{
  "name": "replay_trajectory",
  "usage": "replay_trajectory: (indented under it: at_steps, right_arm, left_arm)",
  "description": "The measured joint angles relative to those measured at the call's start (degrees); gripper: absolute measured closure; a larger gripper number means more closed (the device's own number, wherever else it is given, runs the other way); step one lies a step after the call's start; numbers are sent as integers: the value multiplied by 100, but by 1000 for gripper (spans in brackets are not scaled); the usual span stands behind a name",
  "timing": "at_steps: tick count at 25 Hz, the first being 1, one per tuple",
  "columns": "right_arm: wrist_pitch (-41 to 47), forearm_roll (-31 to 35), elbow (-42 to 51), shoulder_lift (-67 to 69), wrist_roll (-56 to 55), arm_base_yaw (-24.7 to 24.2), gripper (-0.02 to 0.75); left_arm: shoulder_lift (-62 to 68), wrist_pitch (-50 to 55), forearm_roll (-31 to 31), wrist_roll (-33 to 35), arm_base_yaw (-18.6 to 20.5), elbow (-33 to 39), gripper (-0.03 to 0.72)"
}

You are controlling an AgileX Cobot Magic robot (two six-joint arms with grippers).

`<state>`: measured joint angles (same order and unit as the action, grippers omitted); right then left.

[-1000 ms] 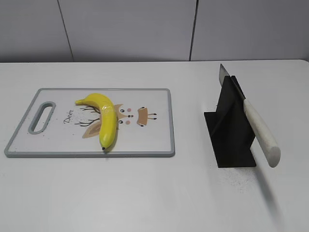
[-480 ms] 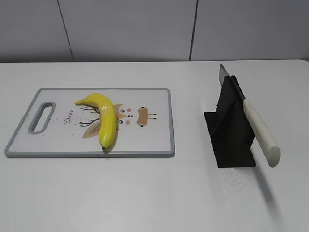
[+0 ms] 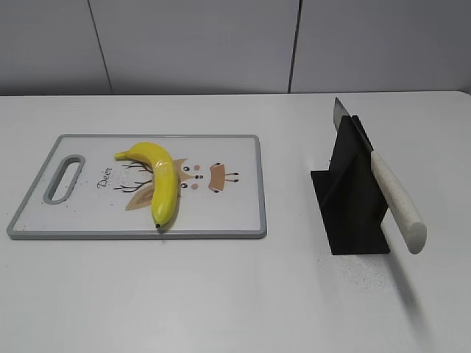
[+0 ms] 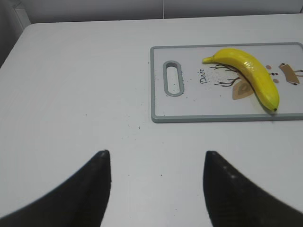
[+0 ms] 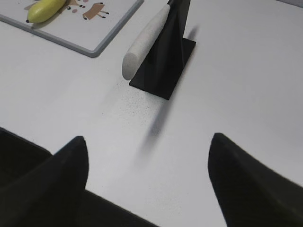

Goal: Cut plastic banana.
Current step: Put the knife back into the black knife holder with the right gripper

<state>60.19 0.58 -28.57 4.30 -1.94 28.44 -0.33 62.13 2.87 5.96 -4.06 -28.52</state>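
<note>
Resting on a white table (image 3: 221, 294) — plastic banana (image 3: 163, 180) on cutting board (image 3: 235, 213); both grippers' jaws wide, empty.

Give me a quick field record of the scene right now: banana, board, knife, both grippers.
banana: plastic banana lying whole on the cutting board, dark tip toward the near edge
board: on the table's left side, handle slot at its left end
knife: white-handled knife resting in the black stand, handle toward the camera
left gripper: jaws open, above bare table, holding nothing
right gripper: jaws open, near the knife stand, holding nothing
</note>
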Motion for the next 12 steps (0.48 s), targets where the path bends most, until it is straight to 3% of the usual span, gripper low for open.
replay_trajectory:
  at_steps: [12]
  right_arm:
    - [5,11,0,-466,5,-56,146]
  left_arm:
    - [0,0,0,0,0,0,118]
